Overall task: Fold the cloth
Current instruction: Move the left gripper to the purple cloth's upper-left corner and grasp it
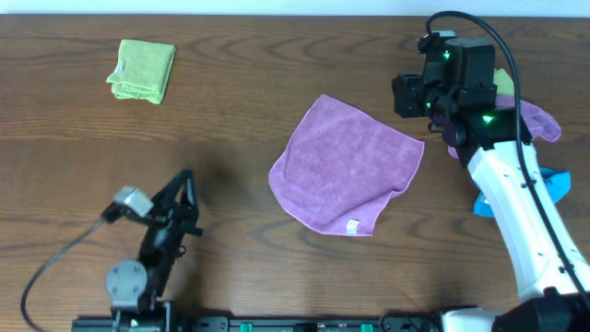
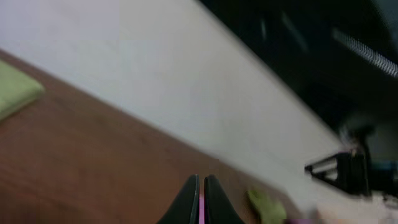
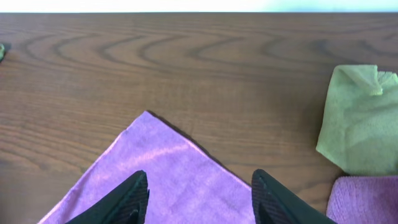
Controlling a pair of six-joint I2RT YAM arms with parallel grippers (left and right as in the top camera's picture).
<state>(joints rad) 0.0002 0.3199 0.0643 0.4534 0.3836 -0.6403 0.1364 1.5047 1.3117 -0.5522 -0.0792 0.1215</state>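
Note:
The pinkish-purple cloth [image 1: 346, 166] lies spread flat in the middle of the table, turned like a diamond. Its white tag [image 1: 352, 226] is at the near corner. My right gripper [image 1: 412, 97] hangs open high above the table, near the cloth's far right side. In the right wrist view its fingers [image 3: 199, 190] straddle the cloth [image 3: 168, 180] just behind one pointed corner, holding nothing. My left gripper [image 1: 187, 177] is moving above the table at the near left, well away from the cloth. Its fingers are shut and empty in the blurred left wrist view [image 2: 201, 190].
A folded lime-green cloth [image 1: 141, 70] lies at the far left. Behind the right arm lie another green cloth [image 3: 357, 118] and a more violet cloth [image 1: 542, 120], also in the right wrist view [image 3: 367, 199]. A blue object [image 1: 556, 183] sits at the right edge.

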